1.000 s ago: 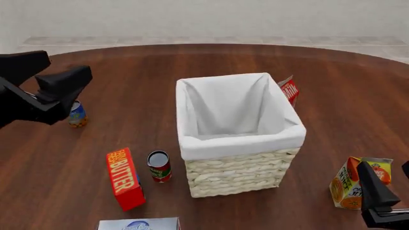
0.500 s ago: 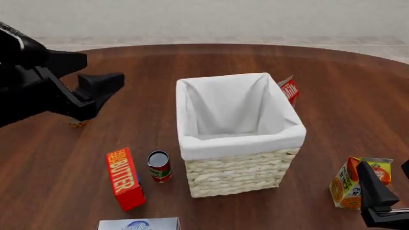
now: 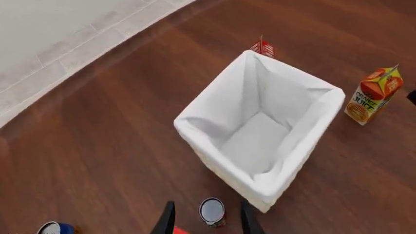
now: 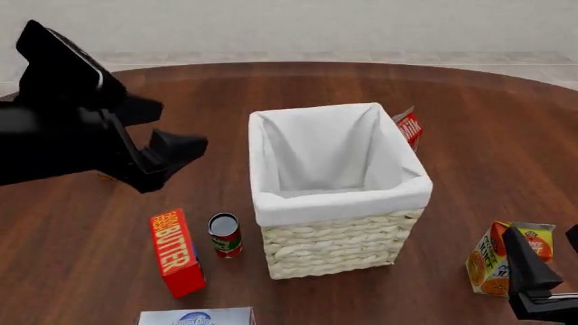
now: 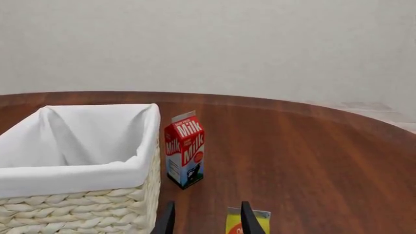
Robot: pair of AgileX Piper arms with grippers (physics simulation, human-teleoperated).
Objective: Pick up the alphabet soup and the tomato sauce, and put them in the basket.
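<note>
The left pincer (image 4: pixel 167 152), jaws apart and empty, hangs at centre-left above the tomato sauce (image 4: pixel 225 234), which stands lower left between the butter box (image 4: pixel 176 252) and the basket (image 4: pixel 336 193). Best descend straight down, clearing both neighbours. The alphabet soup (image 3: pixel 55 227) is hidden behind the arm. The right pincer (image 5: pixel 202 217) idles apart.

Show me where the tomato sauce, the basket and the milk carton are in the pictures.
tomato sauce (image 4: pixel 225 235): front view, on its red and green label.
basket (image 4: pixel 334 245): front view, on its woven front wall.
milk carton (image 5: pixel 184 150): right wrist view, on its red front face.
</note>
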